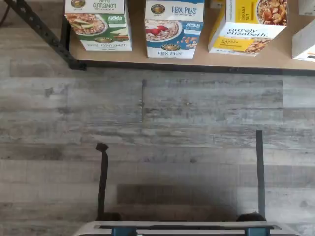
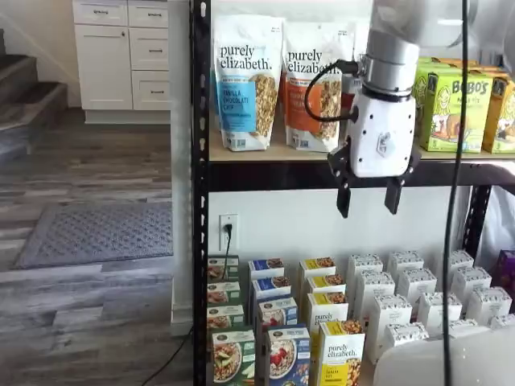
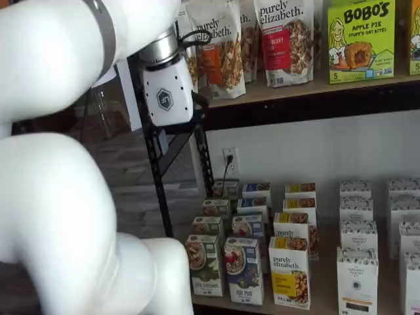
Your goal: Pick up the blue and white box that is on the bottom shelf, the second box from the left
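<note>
Where grey plank floor (image 1: 157,147) meets the bottom shelf (image 1: 197,61), a white wall socket (image 2: 228,232).

1. The granola box (image 2: 286,356) stands upright at the front edge of the bottom shelf (image 1: 147,62).
2. An apple cinnamon box (image 2: 232,357) stands just left of it, a banana box (image 2: 341,355) just right.
3. More boxes (image 2: 269,291) line up behind each.
4. The gripper (image 2: 369,199) hangs well above them, before the upper shelf (image 2: 278,172).

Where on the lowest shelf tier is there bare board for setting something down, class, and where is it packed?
Bare tan board shows at the bottom shelf front edge, before the blue and white cardboard granola box, and in narrow gaps either side of it. Behind, rows stand tightly packed. The white-bodied gripper hangs open above.
</note>
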Motion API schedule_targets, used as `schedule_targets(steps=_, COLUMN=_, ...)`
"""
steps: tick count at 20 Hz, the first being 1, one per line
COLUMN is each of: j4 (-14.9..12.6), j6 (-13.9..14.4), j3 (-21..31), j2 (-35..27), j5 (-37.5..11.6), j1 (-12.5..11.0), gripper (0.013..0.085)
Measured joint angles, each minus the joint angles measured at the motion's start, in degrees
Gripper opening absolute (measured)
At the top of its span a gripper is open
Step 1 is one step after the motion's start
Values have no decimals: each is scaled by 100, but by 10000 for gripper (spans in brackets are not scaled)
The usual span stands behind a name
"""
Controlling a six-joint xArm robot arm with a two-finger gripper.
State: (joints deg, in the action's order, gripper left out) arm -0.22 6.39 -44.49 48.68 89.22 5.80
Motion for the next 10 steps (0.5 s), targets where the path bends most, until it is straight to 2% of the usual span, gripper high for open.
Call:
schedule_targets(steps=5, j4=-70, j6=87, j3=464, j2=-5, j5=-461, j1=73, gripper=850)
schedule_targets(steps=10, j4=55, j6=40, j3=955, j2=-25, j5=-1035, j1=35, gripper=850)
